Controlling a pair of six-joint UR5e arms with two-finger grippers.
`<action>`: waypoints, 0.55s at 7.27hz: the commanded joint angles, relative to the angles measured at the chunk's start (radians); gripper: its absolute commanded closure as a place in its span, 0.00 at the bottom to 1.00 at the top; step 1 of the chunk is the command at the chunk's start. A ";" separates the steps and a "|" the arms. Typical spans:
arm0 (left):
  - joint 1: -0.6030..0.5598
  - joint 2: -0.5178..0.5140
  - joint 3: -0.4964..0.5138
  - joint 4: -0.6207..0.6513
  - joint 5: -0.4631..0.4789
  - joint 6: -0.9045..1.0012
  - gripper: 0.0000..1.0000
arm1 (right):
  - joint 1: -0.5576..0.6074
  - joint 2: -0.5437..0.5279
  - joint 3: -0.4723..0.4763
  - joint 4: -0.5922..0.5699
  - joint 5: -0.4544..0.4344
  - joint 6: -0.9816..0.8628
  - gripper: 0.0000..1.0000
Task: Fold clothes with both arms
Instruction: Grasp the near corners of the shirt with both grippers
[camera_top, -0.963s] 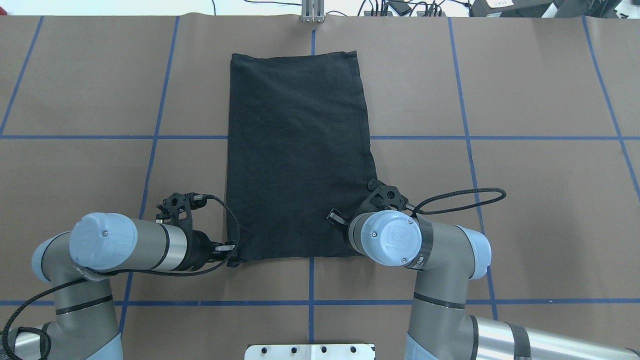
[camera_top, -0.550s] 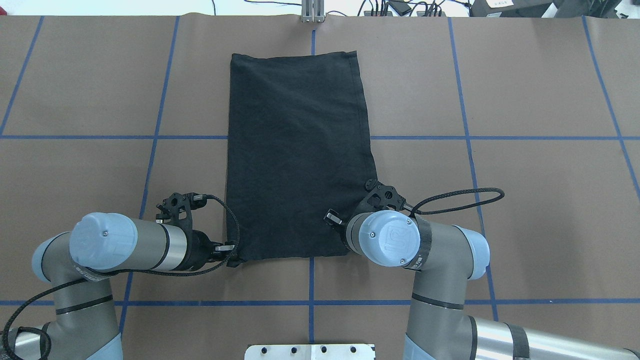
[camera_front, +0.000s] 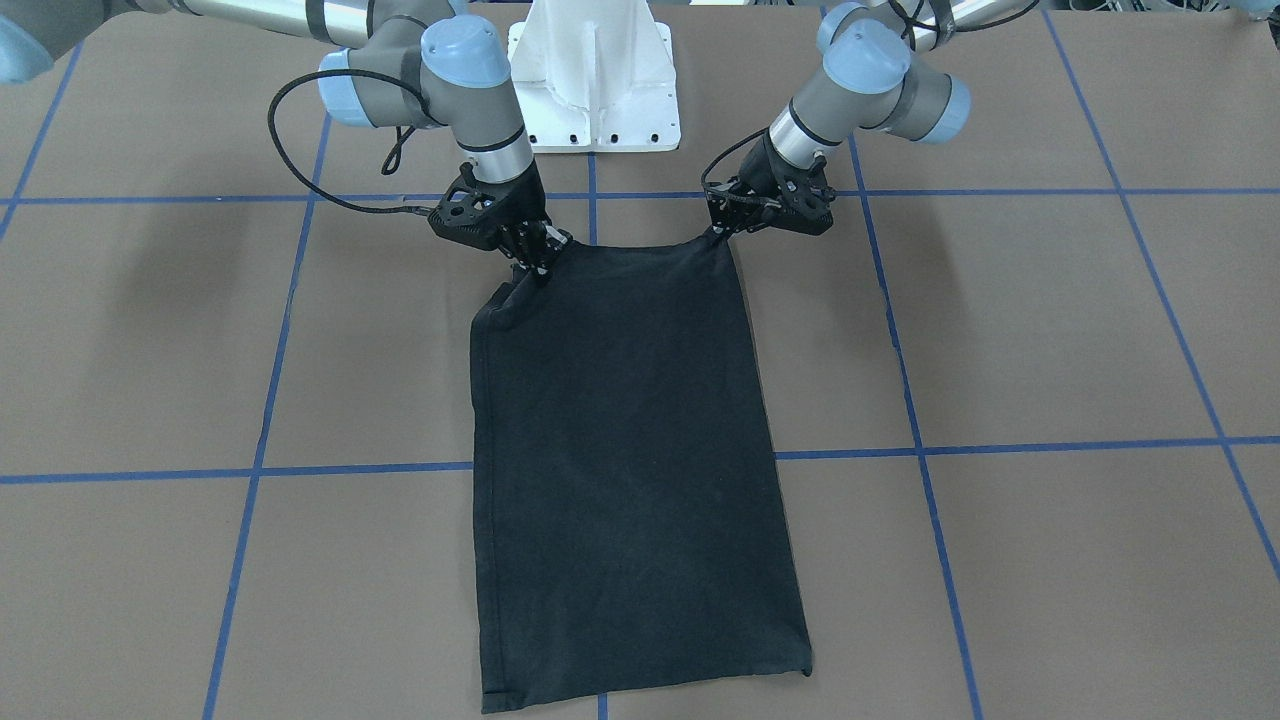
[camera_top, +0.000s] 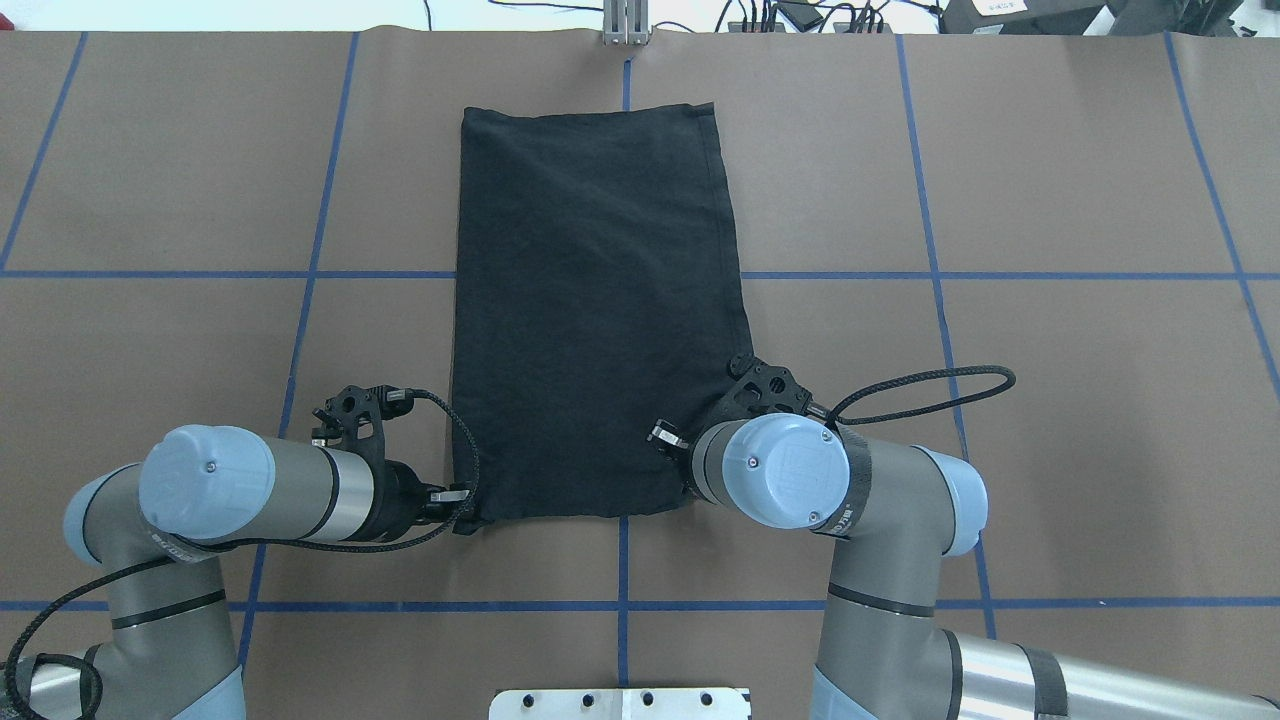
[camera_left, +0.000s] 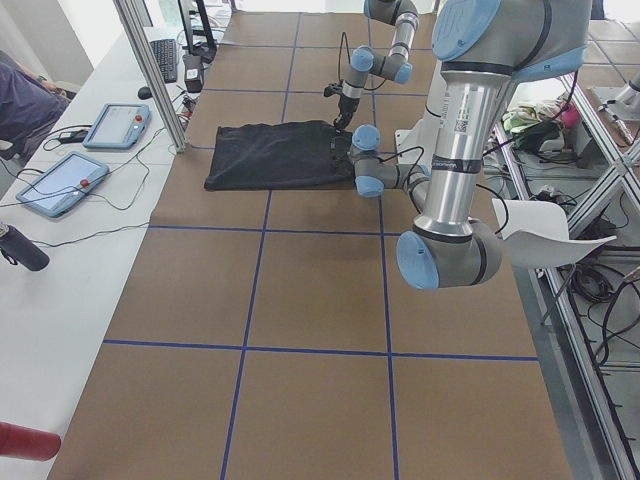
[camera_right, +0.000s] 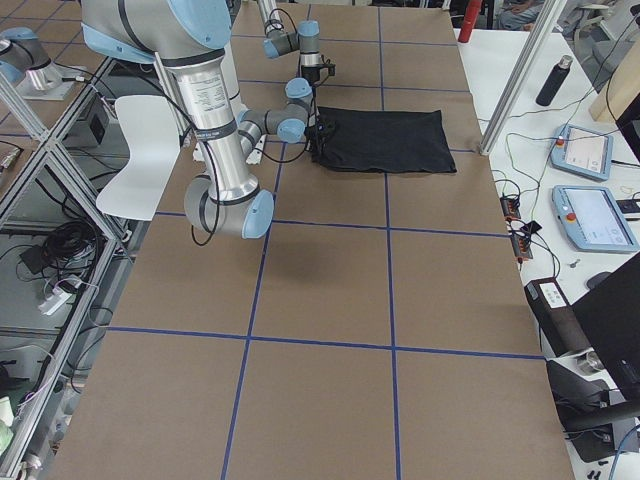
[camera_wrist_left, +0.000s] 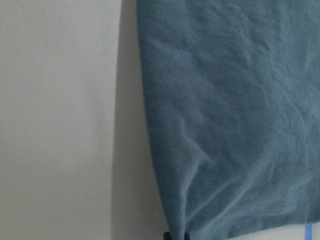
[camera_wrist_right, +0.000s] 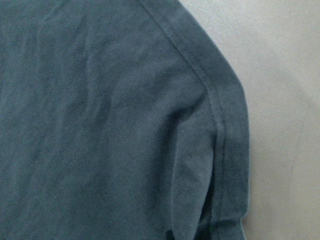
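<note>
**Both near corners of the folded T-shirt pinched**

Finds the black T-shirt (camera_top: 590, 300) spread as a tall rectangle, plain side up, in the middle of the brown table (camera_top: 1050, 400). Runs from 12 o'clock down toward 6 in the overhead view, across the blue tape lines (camera_top: 300, 275) of the grid.

Clamps the 7 o'clock corner in the left gripper (camera_front: 720, 232), fingers closed on the cloth low over the table. Shows, in the left wrist view, creases fanning out from that pinch. Reaches in with the left arm (camera_top: 250, 485) from 8 o'clock, forearm low and nearly level.

Clenches the 5 o'clock corner in the right gripper (camera_front: 540, 262), hidden overhead beneath the wrist cap of the right arm (camera_top: 790, 470) but plain in the front-facing view. Holds that corner raised off the table and drawn inward over the shirt, with a soft fold of hem slumped beneath it.

Leaves the far edge at 12 o'clock flat and square. Places the white pedestal (camera_front: 595, 90) near the two grippers, on the robot's side.
</note>
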 joint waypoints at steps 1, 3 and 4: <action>-0.003 0.006 -0.039 -0.002 -0.060 0.001 1.00 | -0.001 -0.015 0.056 -0.001 0.016 0.001 1.00; 0.000 0.044 -0.124 0.000 -0.127 0.000 1.00 | -0.063 -0.112 0.186 -0.003 0.021 0.001 1.00; 0.014 0.110 -0.217 0.000 -0.147 -0.008 1.00 | -0.120 -0.185 0.278 -0.003 0.019 0.004 1.00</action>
